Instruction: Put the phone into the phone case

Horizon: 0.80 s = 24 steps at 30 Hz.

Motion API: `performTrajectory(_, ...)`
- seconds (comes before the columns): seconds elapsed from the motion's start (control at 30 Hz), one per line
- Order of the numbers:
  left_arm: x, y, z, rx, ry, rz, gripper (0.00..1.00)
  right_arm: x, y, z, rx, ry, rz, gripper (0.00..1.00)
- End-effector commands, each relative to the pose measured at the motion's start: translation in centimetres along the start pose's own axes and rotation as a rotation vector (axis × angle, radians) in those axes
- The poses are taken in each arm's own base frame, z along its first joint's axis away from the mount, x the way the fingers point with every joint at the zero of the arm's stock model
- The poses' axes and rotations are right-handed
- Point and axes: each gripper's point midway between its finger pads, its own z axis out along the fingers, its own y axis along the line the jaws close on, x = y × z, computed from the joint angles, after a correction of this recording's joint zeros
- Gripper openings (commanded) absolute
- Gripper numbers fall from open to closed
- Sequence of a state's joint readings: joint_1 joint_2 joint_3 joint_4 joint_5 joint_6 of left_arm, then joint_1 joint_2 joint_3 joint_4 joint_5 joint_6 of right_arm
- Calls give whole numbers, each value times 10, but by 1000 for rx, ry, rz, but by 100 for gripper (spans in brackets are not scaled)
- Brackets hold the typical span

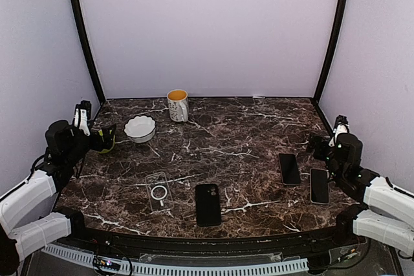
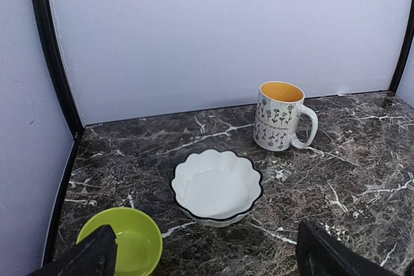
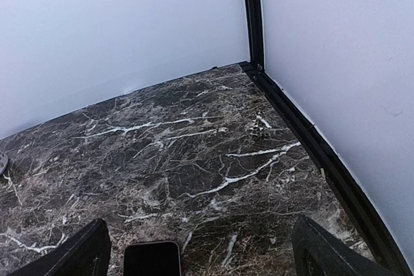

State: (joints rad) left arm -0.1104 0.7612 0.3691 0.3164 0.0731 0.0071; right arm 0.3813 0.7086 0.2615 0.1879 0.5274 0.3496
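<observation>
Lying flat on the table [image 1: 252,130] near its front edge, the phone case [image 1: 158,191] is caught only from above, black phone [image 1: 207,204] just beside it; left gripper [image 2: 207,264] and right gripper [image 3: 197,260] are seen spread wide, empty.

left arm [image 1: 26,201], right arm [image 1: 388,198]: white shells, black joints, black fingers [image 2: 87,260].

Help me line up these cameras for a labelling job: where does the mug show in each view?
Top external: the mug stands at the back of the table, left of centre.
Left wrist: the mug is right of centre, with its handle to the right.
Right wrist: not in it.
Shared landmark: the white bowl, nearer the camera and left of the mug in both those views.
</observation>
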Motion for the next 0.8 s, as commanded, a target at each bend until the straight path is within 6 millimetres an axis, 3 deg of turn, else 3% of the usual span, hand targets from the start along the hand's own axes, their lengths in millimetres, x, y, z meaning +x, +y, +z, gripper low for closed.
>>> performTrajectory(0.0,-2,3,-3,-22,-18,19,99,-12,-15,-2,75,-78,85,99)
performTrajectory(0.1,-5,6,-3,-40,-15,-15,99,-13,-25,-4,128,-84,103,99)
performTrajectory(0.3,-21,5,-2,-36,-11,-85,99,-29,-3,-11,0,-90,80,99)
performTrajectory(0.47,-39,-5,1,30,-19,-87,99,-59,45,-18,-227,-54,122,97)
performTrajectory(0.5,-48,-9,2,50,-31,-81,99,-66,58,-19,-278,-25,140,94)
performTrajectory(0.63,-56,-30,14,175,40,-109,98,-92,104,-18,-400,159,178,84)
performTrajectory(0.7,-53,-37,20,217,92,-135,97,-88,110,-11,-352,288,150,83)
performTrajectory(0.77,-45,-41,25,239,140,-153,95,-67,106,-1,-251,443,83,85)
